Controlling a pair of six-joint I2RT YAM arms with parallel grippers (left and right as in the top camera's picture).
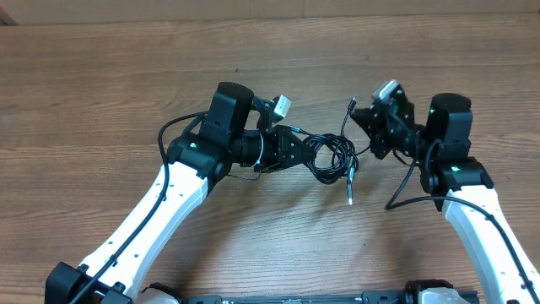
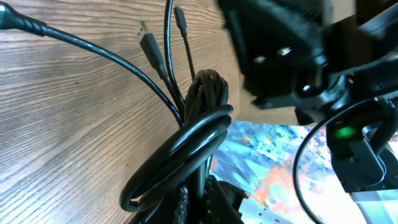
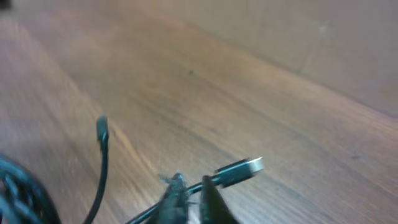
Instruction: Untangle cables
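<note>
Left gripper (image 1: 294, 150) is clamped hard on the cables (image 1: 331, 157), and the looped bundle bulges out just past its fingertips, hanging above the wooden table (image 1: 101, 84). From the left wrist camera the left gripper (image 2: 199, 198) sits at the bottom edge. The cables (image 2: 186, 140) wrap round one another right in front of its fingers (image 2: 183, 200). Several thin strands fan up and away from the grip, one ending in a flat plug (image 2: 144, 32) well beyond the fingertips. Over on the other side, the right gripper (image 1: 361, 123) faces the left one across the bundle, close to it but not touching the left hand. The right wrist picture is blurred. Even so, the right gripper (image 3: 191, 196) has its fingers drawn almost together just short of a single cord (image 3: 144, 214) from the tangle. It runs beyond them to a silvery plug (image 3: 246, 167), which pokes out past the fingertips. Off to one side of that hand a second strand stands up, tipped with a small dark plug (image 3: 101, 128); overhead, that dark plug (image 1: 352, 103) rises between the two hands. One more loose end trails from the bundle toward the robot's base, finishing in a bright-tipped plug (image 1: 349, 201) that hangs above the table, clear of both hands.
</note>
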